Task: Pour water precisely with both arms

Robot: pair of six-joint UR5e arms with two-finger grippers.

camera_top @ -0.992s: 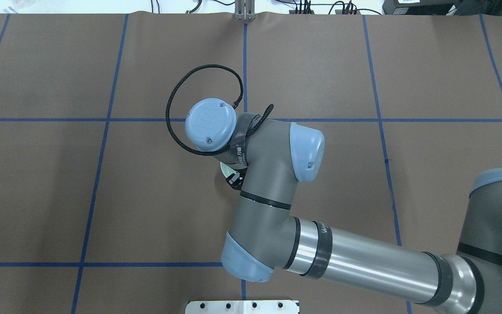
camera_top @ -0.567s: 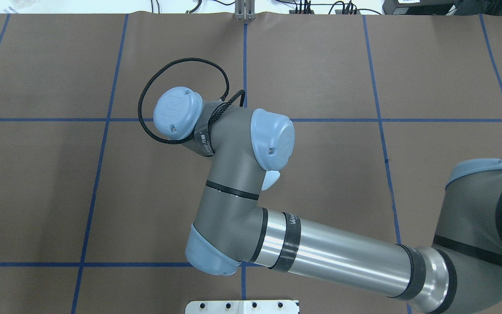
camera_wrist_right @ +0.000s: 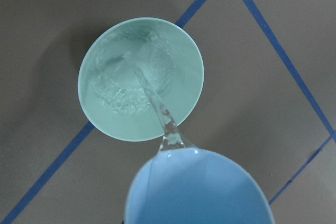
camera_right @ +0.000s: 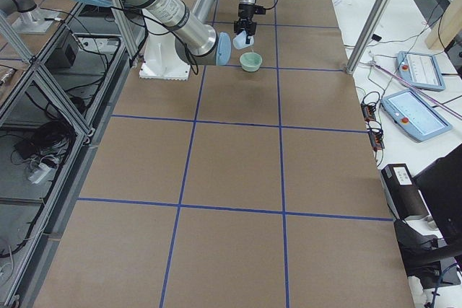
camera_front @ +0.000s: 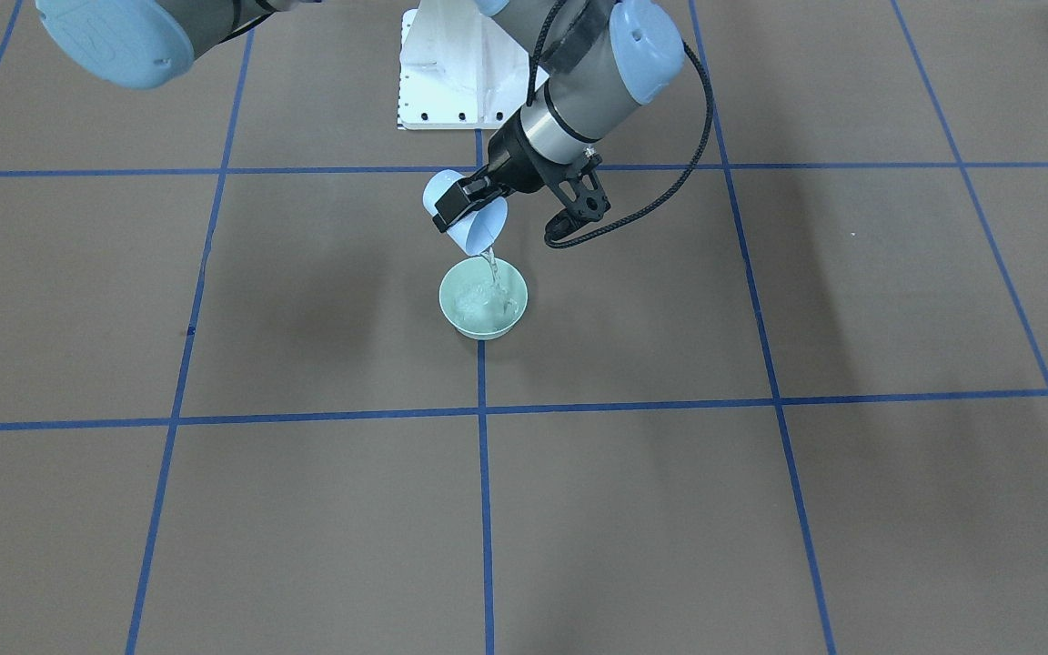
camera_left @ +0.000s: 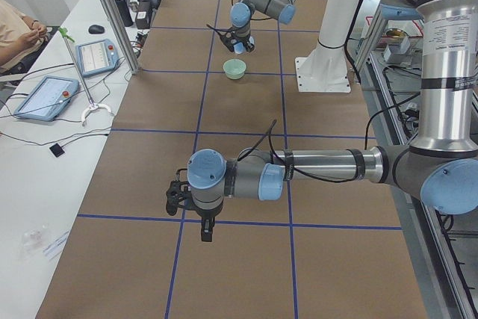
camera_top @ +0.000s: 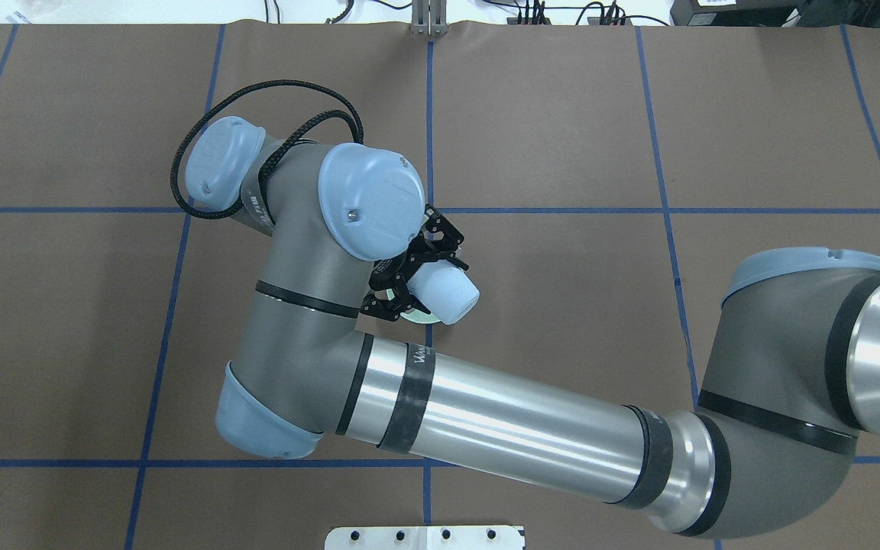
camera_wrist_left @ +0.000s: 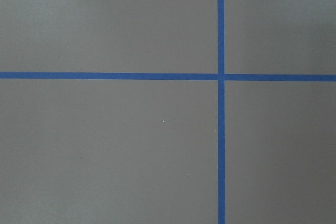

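Observation:
My right gripper (camera_front: 462, 204) is shut on a light-blue cup (camera_front: 477, 221) and holds it tilted above a mint-green bowl (camera_front: 451, 307). A thin stream of water (camera_front: 490, 266) runs from the cup's lip into the bowl. In the right wrist view the cup (camera_wrist_right: 199, 195) is at the bottom, and the bowl (camera_wrist_right: 184, 95) below it holds rippling water. In the overhead view the gripper (camera_top: 412, 276) and cup (camera_top: 449, 296) hide most of the bowl (camera_top: 412, 315). My left gripper (camera_left: 178, 198) hangs low over bare table far from the bowl; I cannot tell whether it is open or shut.
The brown table carries a grid of blue tape lines (camera_front: 482, 411). The white pedestal (camera_front: 440, 86) stands behind the bowl. Operator tablets (camera_left: 46, 96) and a seated person (camera_left: 16, 31) are beside the table, along with metal posts (camera_right: 375, 23).
My right arm's wrist has swung to the left in the overhead view. The cup, earlier hidden under the wrist, now shows tilted in the gripper over the bowl.

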